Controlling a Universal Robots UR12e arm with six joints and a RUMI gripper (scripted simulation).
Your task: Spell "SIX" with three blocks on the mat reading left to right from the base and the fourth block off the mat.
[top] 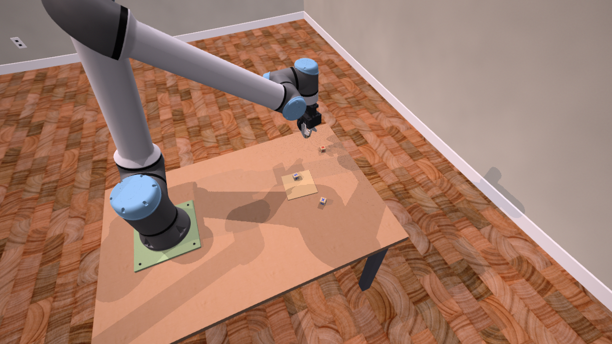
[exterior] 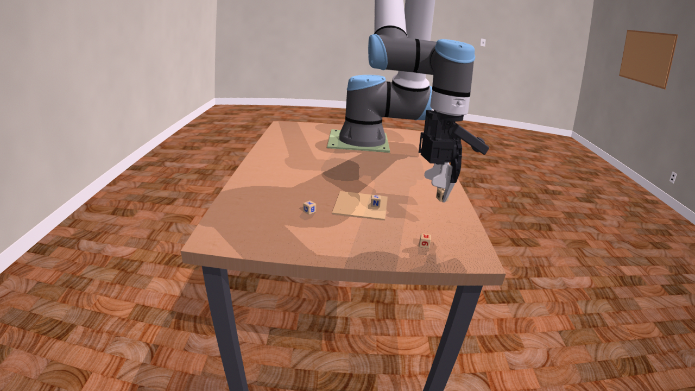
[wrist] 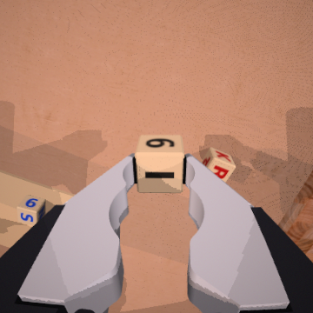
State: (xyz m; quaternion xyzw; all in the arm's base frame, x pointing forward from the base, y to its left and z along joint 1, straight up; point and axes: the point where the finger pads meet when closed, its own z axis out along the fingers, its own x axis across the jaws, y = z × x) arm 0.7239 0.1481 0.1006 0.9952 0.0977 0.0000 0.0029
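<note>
Black-lettered block (wrist: 159, 164) pinched in claw (wrist: 159, 174), above table (wrist: 130, 65).

The arm has pale grey tubular links (top: 205, 64), dark grey joint housings (exterior: 417, 53) and round light-blue caps (top: 136, 197) dotted with small screws. A black band rings the upper link. Its dark flared foot stands on a square pale-green base plate (top: 145, 263) with corner bolts. The end effector (wrist: 158, 174) has a black boxy body and two curved, light-grey fingers.
</note>
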